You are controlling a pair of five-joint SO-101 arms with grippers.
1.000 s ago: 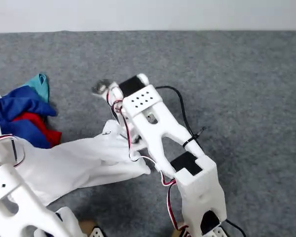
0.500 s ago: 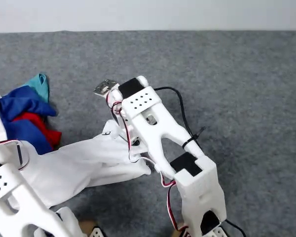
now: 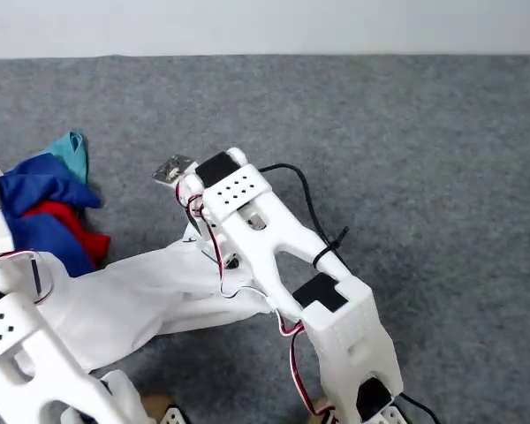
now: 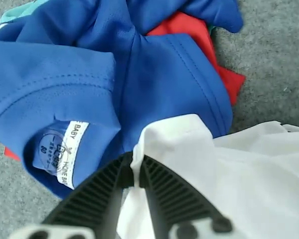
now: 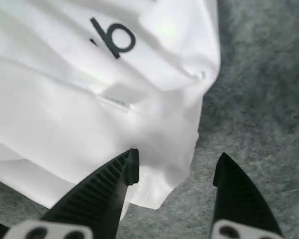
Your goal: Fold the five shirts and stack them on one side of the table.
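The job has only just begun. No shirt is folded yet, and there is no neat stack.

On the left side of the grey worktop (image 3: pixel 424 177), a blue shirt (image 3: pixel 31 190), a red shirt (image 3: pixel 66 221) and a teal shirt (image 3: pixel 71 150) lie bunched up together. They are crumpled and mixed up, so I cannot count how many shirts are in there. All of them need to be pulled out and folded.

Just beside them is the left claw (image 4: pixel 134 170). Its two black fingers are pressed together on the edge of the white shirt (image 3: pixel 132 296), with a bit of cloth pinched between them. That pinched edge lies right against the blue shirt.

The white shirt stretches across the worktop from the left claw toward the middle. It is long, wrinkly and partly bunched, not flat. It has a dark mark printed on it.

At its other end is the right claw (image 5: pixel 177 167). Its fingers are wide apart and hold nothing. One finger is over the white cloth and the other is over the bare worktop, so the shirt's edge sits between them.

I think the white shirt must be spread flat first, then folded.
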